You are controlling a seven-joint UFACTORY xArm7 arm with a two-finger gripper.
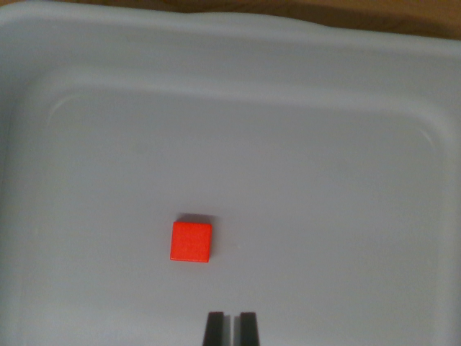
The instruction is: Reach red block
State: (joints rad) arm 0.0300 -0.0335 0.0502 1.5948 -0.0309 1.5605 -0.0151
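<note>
tray rim (pixel 216 36) far from red block (pixel 191 241); open floor all around. gripper (pixel 231 328) fingertips nearly pressed together, empty, just below-right of block.

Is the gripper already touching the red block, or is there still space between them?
Apart. The wrist view shows bare grey tray floor between the gripper fingertips at the bottom edge and the red block, which lies up and towards the wrist view's left.
</note>
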